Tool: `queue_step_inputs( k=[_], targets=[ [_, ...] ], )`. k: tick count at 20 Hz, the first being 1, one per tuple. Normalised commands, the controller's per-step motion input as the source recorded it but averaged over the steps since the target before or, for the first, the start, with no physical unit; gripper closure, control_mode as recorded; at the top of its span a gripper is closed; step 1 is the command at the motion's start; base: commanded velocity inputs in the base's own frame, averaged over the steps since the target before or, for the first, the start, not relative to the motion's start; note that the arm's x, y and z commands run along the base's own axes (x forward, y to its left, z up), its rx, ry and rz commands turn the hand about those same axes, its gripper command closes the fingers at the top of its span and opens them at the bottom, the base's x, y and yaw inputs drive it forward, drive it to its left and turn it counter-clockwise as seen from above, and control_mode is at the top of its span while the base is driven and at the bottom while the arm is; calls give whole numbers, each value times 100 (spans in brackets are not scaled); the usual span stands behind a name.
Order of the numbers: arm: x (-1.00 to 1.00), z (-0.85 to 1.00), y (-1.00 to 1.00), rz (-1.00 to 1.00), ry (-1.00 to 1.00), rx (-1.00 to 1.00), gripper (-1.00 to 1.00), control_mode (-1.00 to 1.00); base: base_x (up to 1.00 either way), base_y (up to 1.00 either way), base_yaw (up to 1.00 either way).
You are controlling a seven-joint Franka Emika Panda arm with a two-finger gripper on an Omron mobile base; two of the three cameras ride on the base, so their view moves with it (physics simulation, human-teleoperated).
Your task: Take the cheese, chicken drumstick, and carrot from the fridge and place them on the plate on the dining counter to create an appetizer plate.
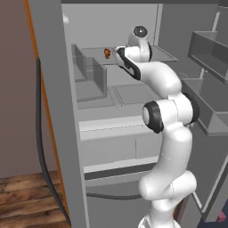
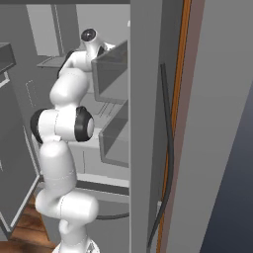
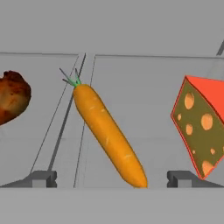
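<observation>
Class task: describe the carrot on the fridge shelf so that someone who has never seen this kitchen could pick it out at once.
Look inside the open fridge, on the upper grey shelf that the arm reaches into. Three foods lie there in a row; the carrot is the middle one. It is the slim, tapered orange stick with a green stub, between the dark brown drumstick and the holed, red-sided cheese.
</observation>
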Motion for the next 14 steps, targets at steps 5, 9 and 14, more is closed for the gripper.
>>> queue_step_inputs(
  k=[5, 9, 14],
  targets=[
    [32, -6, 0, 0, 0, 0, -100, -100, 0, 0, 0],
    [33, -4, 0, 0, 0, 0, -100, -100, 0, 0, 0],
    [35, -3, 0, 0, 0, 0, -100, -100, 0, 0, 0]
  ],
)
